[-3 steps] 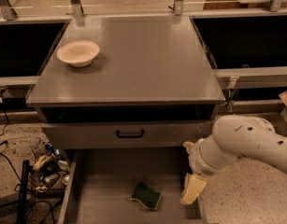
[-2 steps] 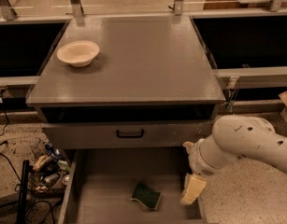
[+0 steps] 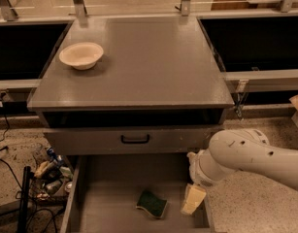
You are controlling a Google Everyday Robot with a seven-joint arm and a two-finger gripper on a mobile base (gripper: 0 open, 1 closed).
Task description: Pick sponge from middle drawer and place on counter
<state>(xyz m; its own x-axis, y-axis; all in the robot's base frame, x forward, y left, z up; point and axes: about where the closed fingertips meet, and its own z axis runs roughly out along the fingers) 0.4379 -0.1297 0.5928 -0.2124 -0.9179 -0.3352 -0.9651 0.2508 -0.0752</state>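
The dark green sponge (image 3: 152,203) lies flat on the grey floor of the open middle drawer (image 3: 109,198), near its front right. My gripper (image 3: 192,199) hangs at the end of the white arm, just right of the sponge and over the drawer's right wall, apart from the sponge. The grey counter (image 3: 139,62) spreads above, with a cream bowl (image 3: 81,55) at its left rear.
A closed drawer front with a black handle (image 3: 135,139) sits above the open drawer. Black recessed bays (image 3: 255,38) flank the counter. A clutter of small items and cables (image 3: 46,176) lies on the floor at the left.
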